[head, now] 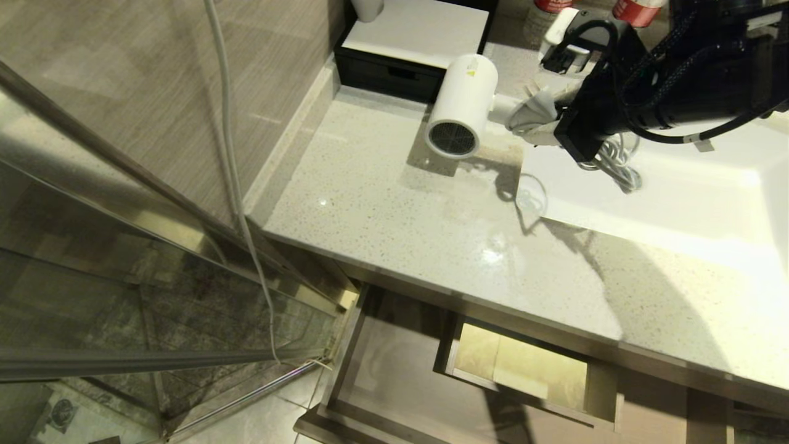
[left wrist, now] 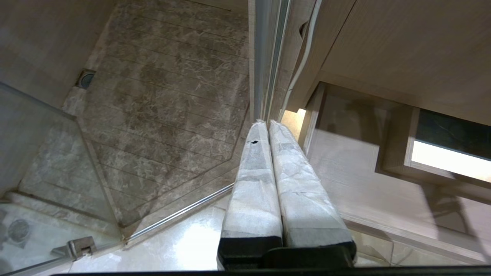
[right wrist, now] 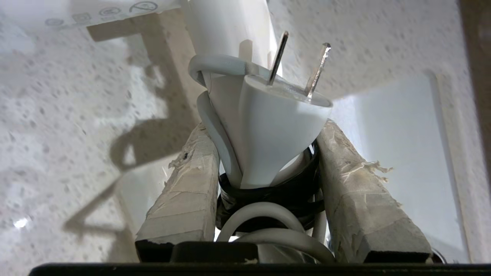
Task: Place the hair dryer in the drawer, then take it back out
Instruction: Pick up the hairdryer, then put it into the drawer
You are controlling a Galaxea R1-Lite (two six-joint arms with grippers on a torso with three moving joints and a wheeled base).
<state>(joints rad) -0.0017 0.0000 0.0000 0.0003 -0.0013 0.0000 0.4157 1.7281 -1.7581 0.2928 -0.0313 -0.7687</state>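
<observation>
While the right pincer (head: 535,117) pinches the hair dryer (head: 461,105) by its handle and cord above the table (head: 394,203), it looks bound for the open drawer (head: 394,382) below; left pincer (left wrist: 267,130) pressed together.

The head camera looks down from high up at the surface (head: 382,203) and the open drawer (head: 394,382) below. The left wrist camera hangs low, facing the floor (left wrist: 161,99) and the same drawer. The right wrist camera sits very close above the same surface.
</observation>
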